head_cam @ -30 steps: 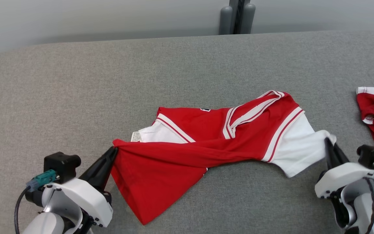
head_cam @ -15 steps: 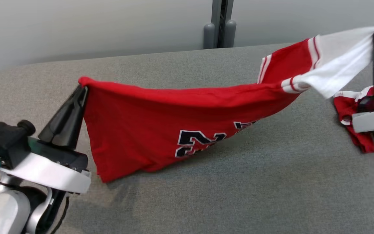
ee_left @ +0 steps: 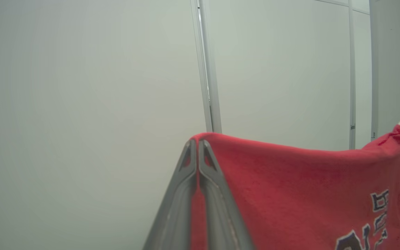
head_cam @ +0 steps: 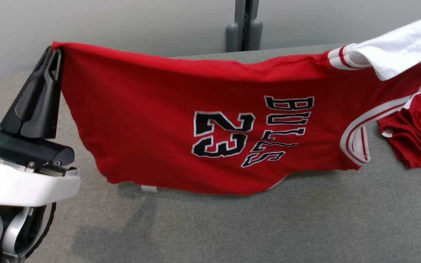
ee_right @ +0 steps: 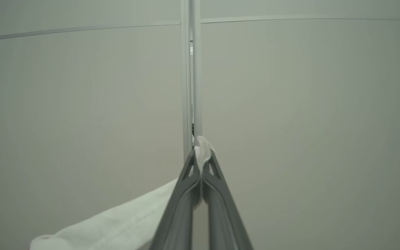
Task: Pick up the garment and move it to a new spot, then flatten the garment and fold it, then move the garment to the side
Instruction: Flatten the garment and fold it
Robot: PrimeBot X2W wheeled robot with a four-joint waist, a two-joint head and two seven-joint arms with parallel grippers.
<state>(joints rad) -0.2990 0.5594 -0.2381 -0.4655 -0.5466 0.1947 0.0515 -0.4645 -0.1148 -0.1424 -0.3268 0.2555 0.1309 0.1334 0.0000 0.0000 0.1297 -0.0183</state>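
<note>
Garment [head_cam: 152, 120]: red jersey, "23" and "BULLS" in black, white sleeve, white-striped trim. We find it stretched out in the air above the grey table [head_cam: 232, 226]; whether its lower hem touches the table top we cannot tell.
Grey table: wide, padded, cloth-covered.
Second red cloth [head_cam: 411, 138]: crumpled, lying on the table's right side, just beside the hanging jersey.
Left gripper [head_cam: 54, 51]: raised above the table's left end, jaws pinched tight on the jersey's red corner.
Right gripper [ee_right: 201, 152]: jaws pressed together on the white sleeve's edge.
White tag [head_cam: 148, 188]: small, below the hem, low over the table; we cannot tell if it rests there.
</note>
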